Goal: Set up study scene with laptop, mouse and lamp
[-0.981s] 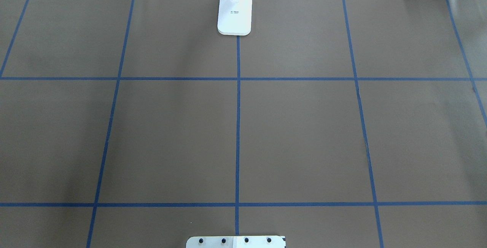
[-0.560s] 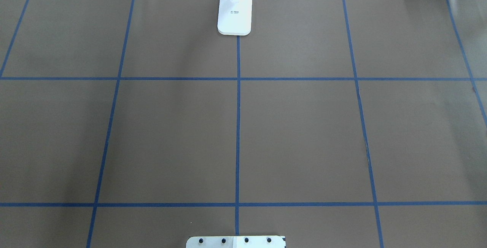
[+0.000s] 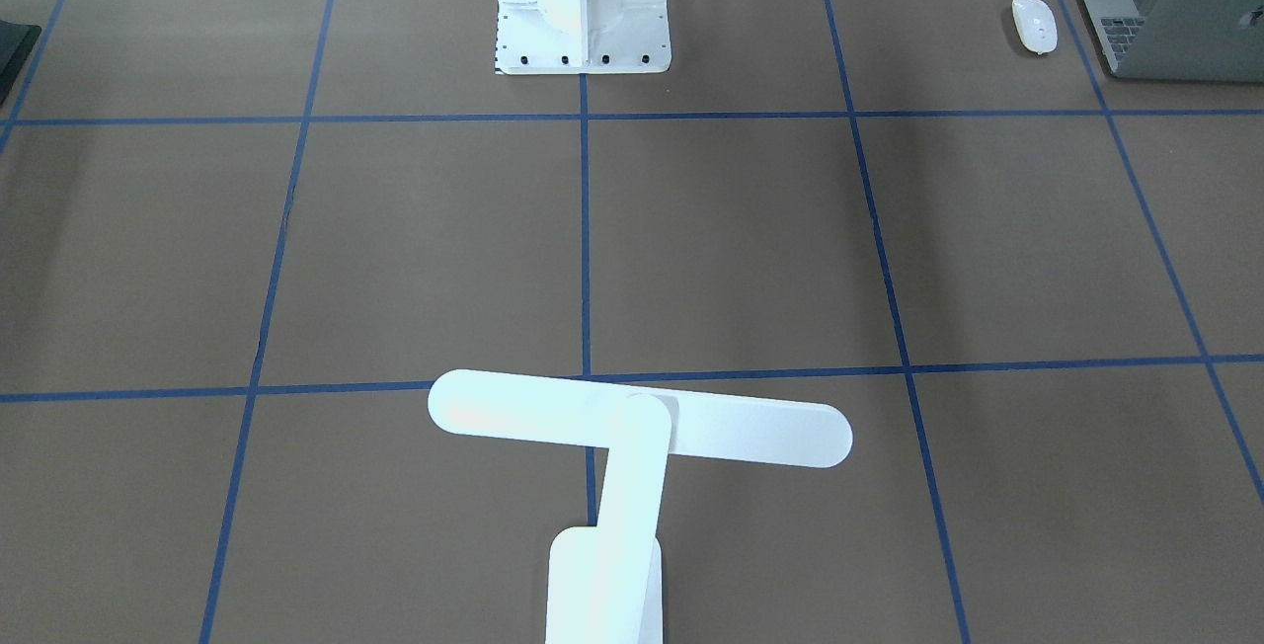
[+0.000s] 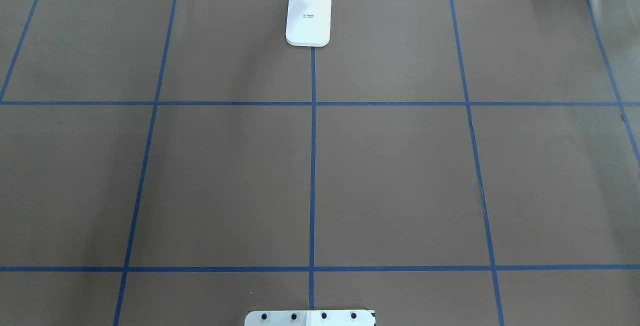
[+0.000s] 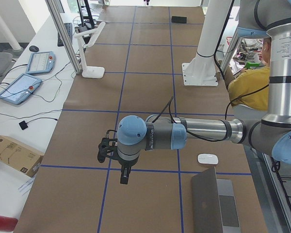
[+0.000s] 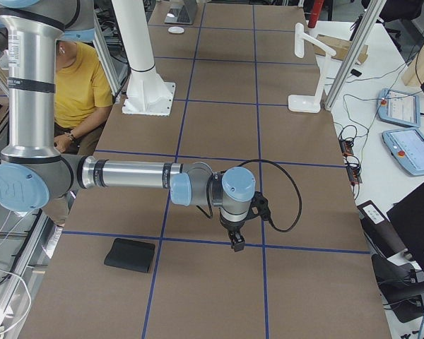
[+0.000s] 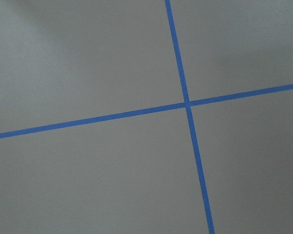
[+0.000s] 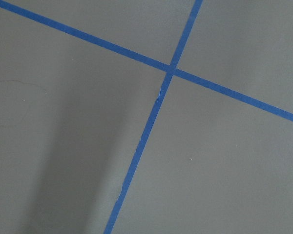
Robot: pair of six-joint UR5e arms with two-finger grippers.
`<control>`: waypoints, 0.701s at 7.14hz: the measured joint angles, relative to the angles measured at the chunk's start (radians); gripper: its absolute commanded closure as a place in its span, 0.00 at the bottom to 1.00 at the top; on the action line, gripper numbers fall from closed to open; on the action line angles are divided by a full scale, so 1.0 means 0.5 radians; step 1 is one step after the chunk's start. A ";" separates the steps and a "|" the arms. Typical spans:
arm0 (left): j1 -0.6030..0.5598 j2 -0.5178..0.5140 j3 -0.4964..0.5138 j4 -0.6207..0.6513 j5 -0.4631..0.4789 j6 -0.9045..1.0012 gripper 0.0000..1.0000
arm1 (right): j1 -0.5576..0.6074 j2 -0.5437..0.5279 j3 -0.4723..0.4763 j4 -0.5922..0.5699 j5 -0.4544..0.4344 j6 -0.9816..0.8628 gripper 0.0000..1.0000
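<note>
The laptop point(image 3: 1175, 22) stands partly open near the table's corner on my left side, also seen close up in the exterior left view point(image 5: 208, 204). The white mouse point(image 3: 1034, 24) lies beside it point(image 5: 208, 158). The white lamp point(image 3: 640, 419) stands at the far middle edge, its base point(image 4: 308, 18) on the centre tape line. My left gripper point(image 5: 123, 179) hangs over a tape crossing, apart from the laptop and mouse; I cannot tell whether it is open or shut. My right gripper point(image 6: 237, 245) points down over another crossing; its state I cannot tell either.
A flat black pad point(image 6: 130, 255) lies near my right gripper. The white bolted pedestal point(image 3: 583, 2) stands mid-table at my base. A person in a yellow shirt point(image 6: 78, 85) sits beside the table. Teach pendants point(image 5: 19, 87) and cables lie beyond the far edge.
</note>
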 measured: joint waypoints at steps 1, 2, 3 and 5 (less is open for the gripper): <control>-0.085 0.016 -0.006 0.136 -0.003 -0.107 0.00 | 0.000 0.000 -0.004 0.000 0.000 0.000 0.00; -0.167 0.054 -0.009 0.269 -0.007 -0.155 0.00 | 0.000 0.000 -0.005 0.001 0.000 0.000 0.00; -0.262 0.108 -0.007 0.338 -0.008 -0.216 0.00 | 0.000 0.000 -0.006 0.001 0.000 -0.001 0.00; -0.483 0.314 -0.050 0.364 -0.005 -0.431 0.00 | 0.000 0.000 -0.006 0.001 0.000 -0.001 0.00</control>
